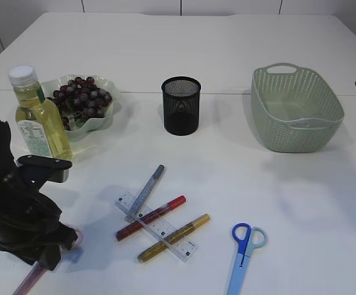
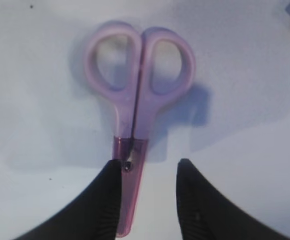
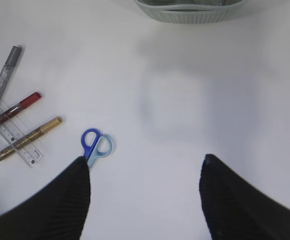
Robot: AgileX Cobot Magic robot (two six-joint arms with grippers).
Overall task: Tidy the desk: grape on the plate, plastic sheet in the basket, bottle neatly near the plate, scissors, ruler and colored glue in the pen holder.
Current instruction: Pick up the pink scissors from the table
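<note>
Pink scissors lie flat on the white table; they also show under my left arm in the exterior view. My left gripper is open low over them, its fingers either side of the sheathed blade and the left finger against it. Blue scissors lie at the front right and show in the right wrist view. My right gripper is open, empty and high above the table. A clear ruler lies crossed with silver, red and gold glue pens. I cannot make out the plastic sheet with certainty.
The black mesh pen holder stands at the back centre. The green basket is at the back right. A plate holds grapes at the back left, with the yellow bottle upright beside it.
</note>
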